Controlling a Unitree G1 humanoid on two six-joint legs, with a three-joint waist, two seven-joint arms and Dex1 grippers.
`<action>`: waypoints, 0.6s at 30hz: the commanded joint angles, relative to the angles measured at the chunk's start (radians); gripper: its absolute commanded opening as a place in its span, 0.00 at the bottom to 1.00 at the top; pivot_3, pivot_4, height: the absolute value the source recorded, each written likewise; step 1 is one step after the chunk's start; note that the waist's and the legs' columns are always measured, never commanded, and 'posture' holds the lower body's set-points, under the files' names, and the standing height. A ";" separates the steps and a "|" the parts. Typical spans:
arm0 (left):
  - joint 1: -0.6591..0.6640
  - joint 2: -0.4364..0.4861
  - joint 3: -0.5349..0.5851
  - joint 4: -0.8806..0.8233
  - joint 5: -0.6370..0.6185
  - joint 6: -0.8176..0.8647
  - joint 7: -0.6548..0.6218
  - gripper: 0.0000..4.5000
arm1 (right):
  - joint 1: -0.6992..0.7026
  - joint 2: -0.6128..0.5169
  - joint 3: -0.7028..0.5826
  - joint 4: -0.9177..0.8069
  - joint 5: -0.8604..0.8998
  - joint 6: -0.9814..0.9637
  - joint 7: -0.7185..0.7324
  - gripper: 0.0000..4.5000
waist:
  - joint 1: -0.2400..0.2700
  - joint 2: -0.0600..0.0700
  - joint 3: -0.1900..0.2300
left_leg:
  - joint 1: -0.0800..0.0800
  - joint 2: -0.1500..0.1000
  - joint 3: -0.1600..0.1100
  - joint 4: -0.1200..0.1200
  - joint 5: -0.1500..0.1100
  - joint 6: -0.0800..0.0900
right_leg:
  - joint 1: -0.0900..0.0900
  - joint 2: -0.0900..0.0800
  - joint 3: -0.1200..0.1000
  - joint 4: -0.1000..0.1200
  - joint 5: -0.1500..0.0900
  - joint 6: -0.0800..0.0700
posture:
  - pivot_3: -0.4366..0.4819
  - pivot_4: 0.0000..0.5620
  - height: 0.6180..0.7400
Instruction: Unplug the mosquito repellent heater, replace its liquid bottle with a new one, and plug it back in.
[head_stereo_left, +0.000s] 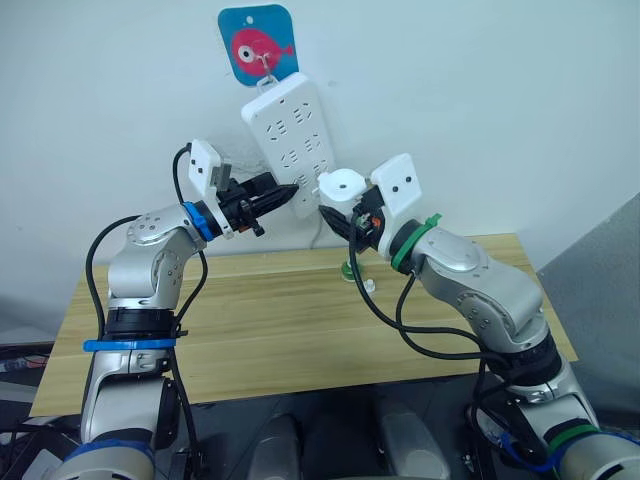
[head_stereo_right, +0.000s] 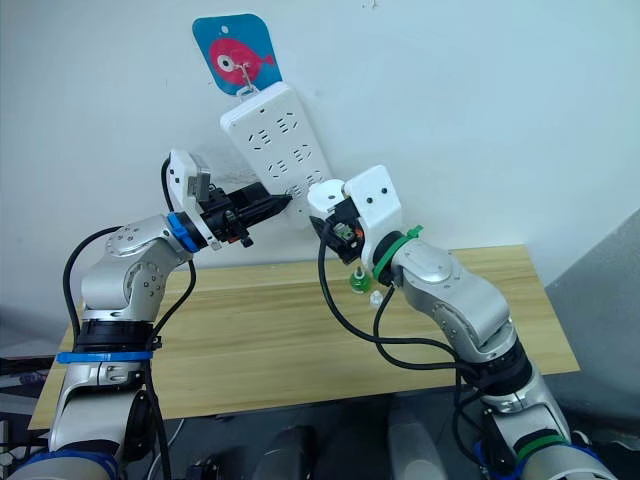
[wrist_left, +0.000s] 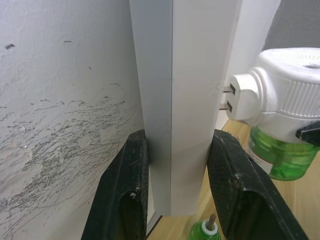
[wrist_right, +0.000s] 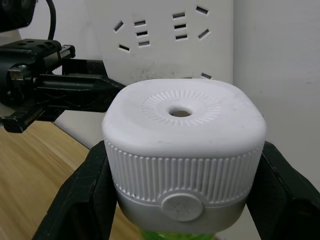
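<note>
Right gripper (head_stereo_left: 343, 222) squeezes the mosquito repellent heater (wrist_right: 183, 150), its green bottle (wrist_left: 277, 157) full, just beside the power strip (head_stereo_left: 292, 135). Left gripper (head_stereo_left: 283, 197) pinches the strip's edge.

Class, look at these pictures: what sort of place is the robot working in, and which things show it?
Probably an indoor test bench: a wooden table against a plain white wall, with a power strip hung from a hook.
</note>
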 joint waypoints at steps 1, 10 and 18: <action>0.002 0.002 0.002 -0.048 -0.005 -0.004 -0.001 0.29 | -0.025 0.028 -0.007 -0.015 -0.052 -0.047 0.027 0.66 | 0.000 0.000 0.000 | 0.000 0.000 0.000 0.000 0.000 0.000 | 0.000 0.000 0.000 0.000 0.000 0.000 | 0.30 0.31 0.88; 0.001 0.004 0.003 -0.052 -0.007 0.000 0.001 0.29 | -0.020 0.063 -0.013 0.017 -0.143 -0.051 0.072 0.66 | -0.001 0.000 0.000 | 0.000 0.000 0.000 0.000 0.000 0.000 | 0.000 0.000 0.000 0.001 0.000 0.000 | 0.30 0.31 0.88; 0.001 0.004 0.003 -0.055 -0.006 0.001 0.006 0.29 | -0.007 0.062 -0.040 0.011 -0.174 -0.018 0.103 0.66 | -0.002 0.000 0.000 | 0.001 0.000 0.000 0.000 0.000 0.000 | 0.000 0.000 0.000 0.001 0.000 0.000 | 0.30 0.31 0.88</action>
